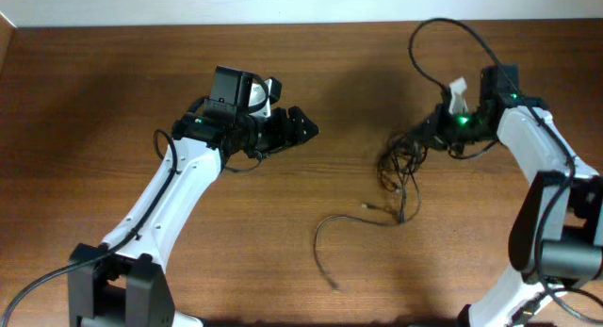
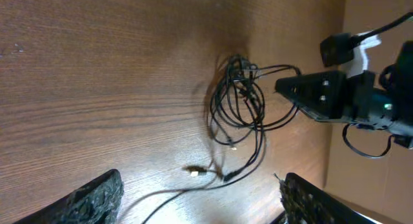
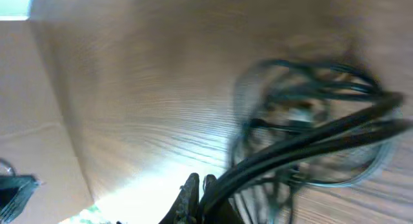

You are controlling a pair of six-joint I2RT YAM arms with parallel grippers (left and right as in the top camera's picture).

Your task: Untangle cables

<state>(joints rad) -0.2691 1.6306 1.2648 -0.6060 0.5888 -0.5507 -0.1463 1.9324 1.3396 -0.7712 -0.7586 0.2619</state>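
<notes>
No text, label, brand, number or sign can be read in any of the 3 views; the white tag (image 1: pixel 458 88) on the right arm is too small to show whether it carries any print
</notes>
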